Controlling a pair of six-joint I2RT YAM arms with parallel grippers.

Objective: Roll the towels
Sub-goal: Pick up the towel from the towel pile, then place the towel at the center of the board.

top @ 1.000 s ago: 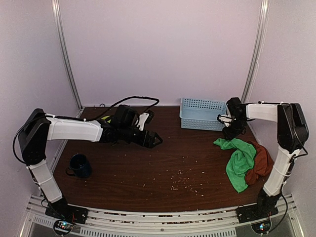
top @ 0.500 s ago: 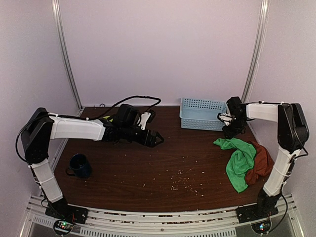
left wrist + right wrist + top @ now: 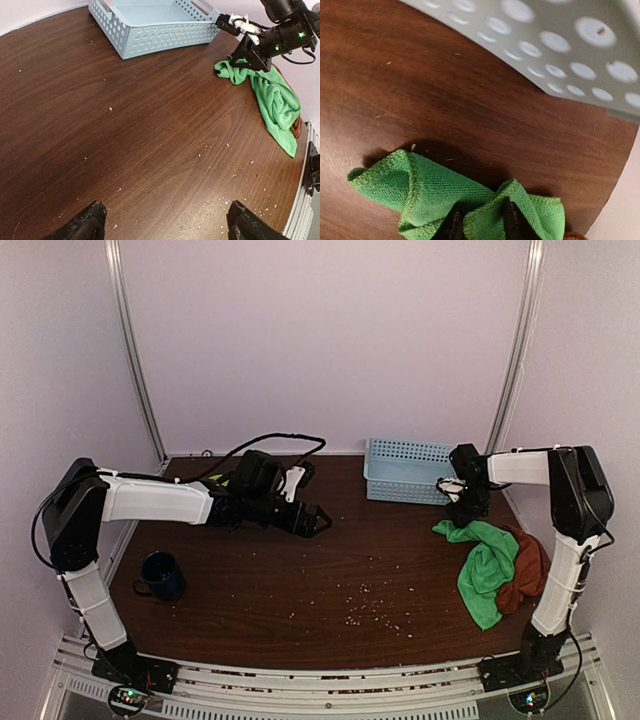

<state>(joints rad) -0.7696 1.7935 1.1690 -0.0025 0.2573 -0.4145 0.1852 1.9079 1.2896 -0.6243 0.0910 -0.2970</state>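
Observation:
The green towel (image 3: 485,565) lies crumpled at the right side of the table, draped over the rust towel (image 3: 530,570). My right gripper (image 3: 462,512) is down at the green towel's far corner, just in front of the basket. In the right wrist view its fingers (image 3: 512,222) pinch a raised fold of green towel (image 3: 420,185), and the gripper (image 3: 482,225) is still closing on that fold. My left gripper (image 3: 318,523) hovers over the table's middle left, wide open and empty (image 3: 167,220). The left wrist view shows both towels, green (image 3: 272,97) and rust (image 3: 297,127).
A light-blue perforated basket (image 3: 405,472) stands at the back, right of centre, close to my right gripper; its wall (image 3: 560,40) fills the top of the right wrist view. A dark mug (image 3: 160,575) sits near left. Crumbs dot the wood.
My right gripper shifted slightly left and down onto the green towel's corner, and its jaws narrowed on the fold. The left arm eased a little forward, then held still.

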